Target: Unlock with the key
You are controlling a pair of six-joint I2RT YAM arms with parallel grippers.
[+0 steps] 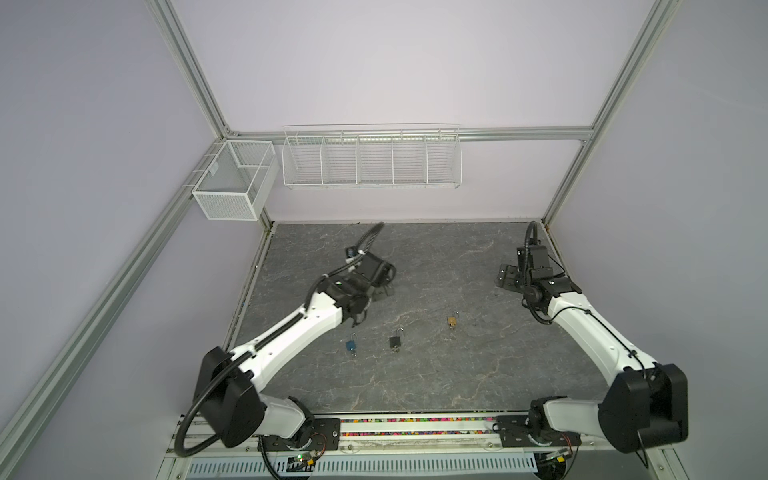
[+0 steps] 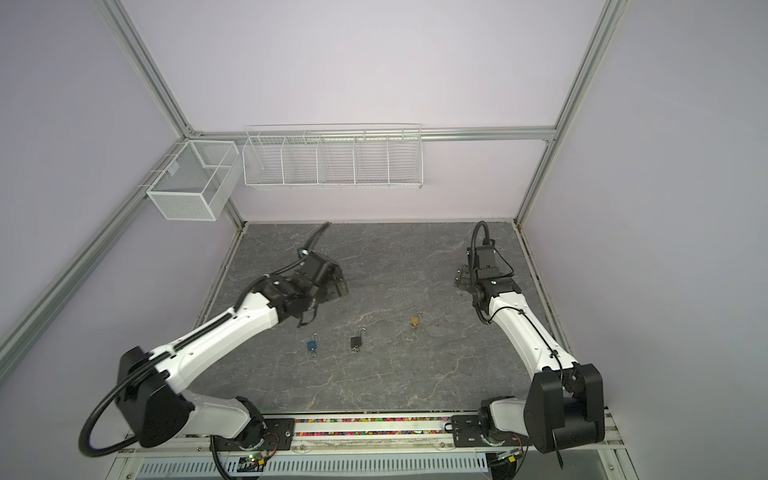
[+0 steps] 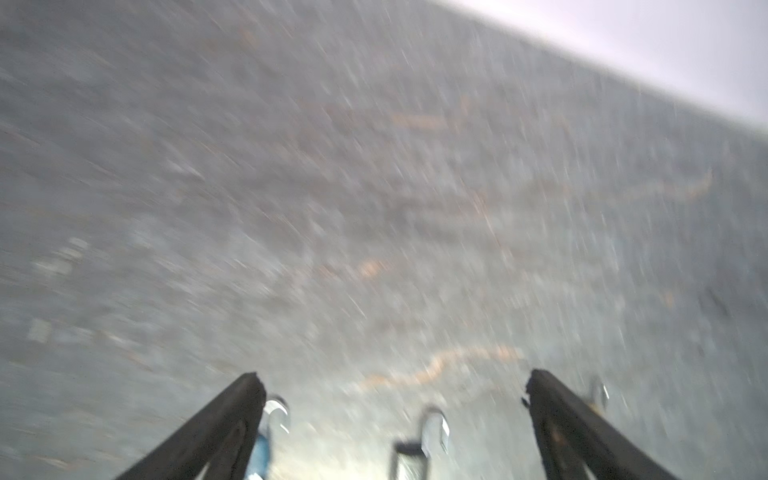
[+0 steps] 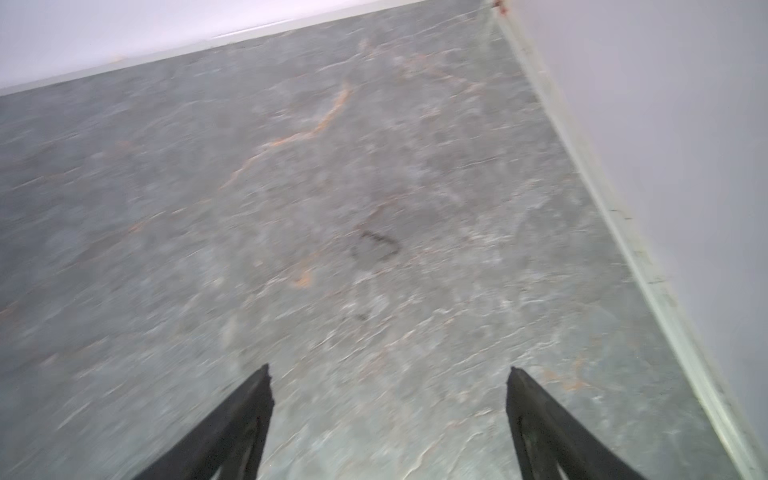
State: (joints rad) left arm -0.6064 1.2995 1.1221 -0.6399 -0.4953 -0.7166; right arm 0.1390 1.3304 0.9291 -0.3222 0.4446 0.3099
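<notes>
Three padlocks lie in a loose row mid-table on the grey marbled table [image 1: 457,395], none held. Left to right: blue padlock [image 1: 351,345], black padlock [image 1: 395,341] near it, brass padlock [image 1: 452,321] farther right and a little farther back. Shackles point to the far side. A small bright bit shows at the near end of the blue and black bodies; too small to tell whether it is a key.

Left gripper [image 1: 384,291]: above the table, far of the blue and black padlocks, apart from both. Its fingers [image 3: 232,415] stand wide apart, nothing between the tips. The left wrist view is smeared; the padlocks show back toward the wrist, short of the tips. Left arm reaches from its near-left base diagonally far and right, wrist turned to the right.

Right gripper [image 1: 505,277]: far right part of the table, well apart from the brass padlock, which lies nearer and to its left. Fingers [image 4: 241,415] spread, bare table between them. Right arm rises from the near-right base, forearm leaning far and left, gripper pointing left, close to the right wall.
</notes>
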